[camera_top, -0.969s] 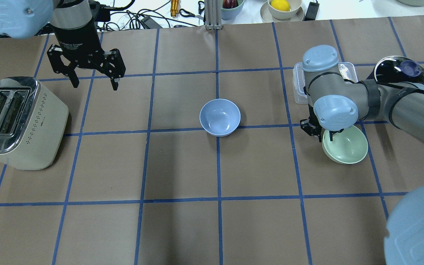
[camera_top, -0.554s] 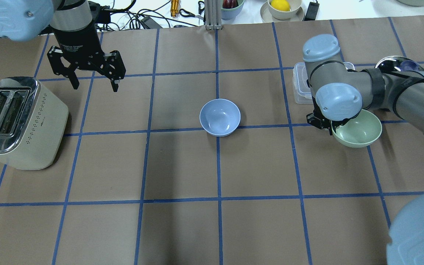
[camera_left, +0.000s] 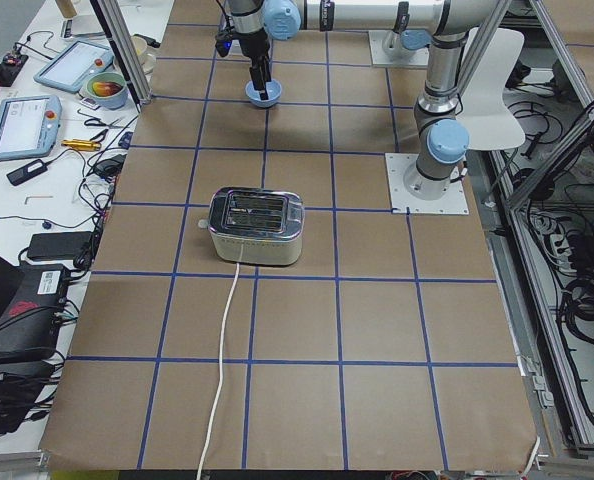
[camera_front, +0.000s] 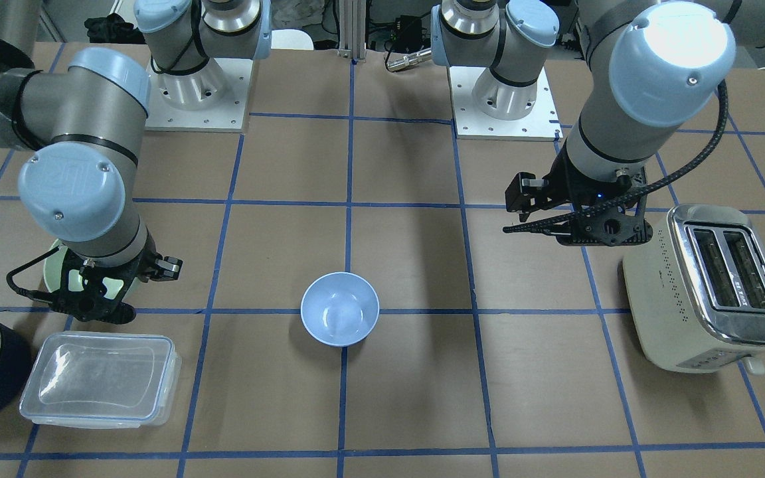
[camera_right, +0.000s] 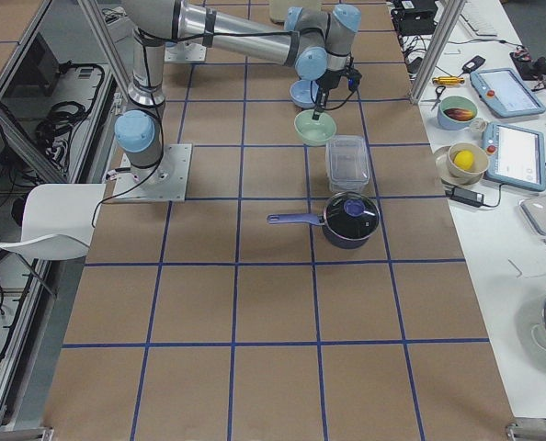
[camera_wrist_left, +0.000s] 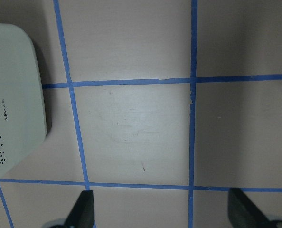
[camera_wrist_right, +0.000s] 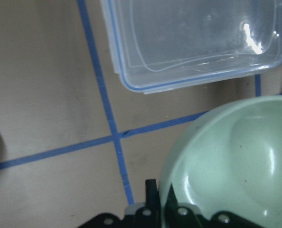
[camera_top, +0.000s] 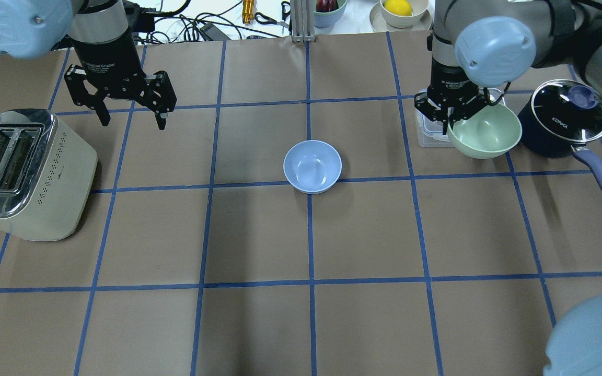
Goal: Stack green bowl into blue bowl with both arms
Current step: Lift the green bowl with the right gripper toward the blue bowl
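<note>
While front view half-hides green bowl (camera_top: 489, 133) behind arm (camera_front: 80, 192), overhead shows right claw (camera_top: 449, 127) pinching its rim; left claw (camera_top: 132, 122) spread.

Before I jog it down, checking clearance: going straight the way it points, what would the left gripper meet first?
The left gripper points down at bare table; the toaster looks off to one side, probably clear.
</note>
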{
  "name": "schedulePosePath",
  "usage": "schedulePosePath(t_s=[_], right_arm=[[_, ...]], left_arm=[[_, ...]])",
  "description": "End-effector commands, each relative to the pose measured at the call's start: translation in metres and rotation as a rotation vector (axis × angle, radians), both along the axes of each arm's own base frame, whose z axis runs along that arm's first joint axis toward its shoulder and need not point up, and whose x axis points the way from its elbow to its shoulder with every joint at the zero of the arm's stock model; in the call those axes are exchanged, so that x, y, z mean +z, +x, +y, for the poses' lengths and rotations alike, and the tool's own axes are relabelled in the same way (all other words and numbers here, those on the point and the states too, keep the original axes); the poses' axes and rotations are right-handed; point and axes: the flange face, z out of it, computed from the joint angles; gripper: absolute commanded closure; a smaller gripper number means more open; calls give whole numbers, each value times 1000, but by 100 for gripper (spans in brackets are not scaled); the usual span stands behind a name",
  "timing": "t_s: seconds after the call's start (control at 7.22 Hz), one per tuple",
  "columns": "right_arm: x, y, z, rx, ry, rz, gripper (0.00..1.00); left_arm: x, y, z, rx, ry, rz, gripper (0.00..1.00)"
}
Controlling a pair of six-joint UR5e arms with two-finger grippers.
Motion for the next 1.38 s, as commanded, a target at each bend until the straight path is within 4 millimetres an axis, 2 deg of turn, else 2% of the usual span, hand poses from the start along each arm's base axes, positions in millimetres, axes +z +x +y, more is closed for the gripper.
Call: schedulePosePath(t_s=[0.0,0.42,0.69,1.11,1.25], right_arm=[[-2,91,-1,-39,-94,-18,100],[-31,203,2,-24,-139,-24,100],[-47,252,7,-23,-144,-24,100],[-82,285,21,16,-102,-7,100],[-85,290,25,25,-95,-4,100]], left_arm=[[7,7,3,4,-11,-4,0],[12,23,3,-1,-15,2,0],[14,26,4,5,-18,1,0],[13,26,4,5,-15,2,0],[12,26,3,6,-13,1,0]])
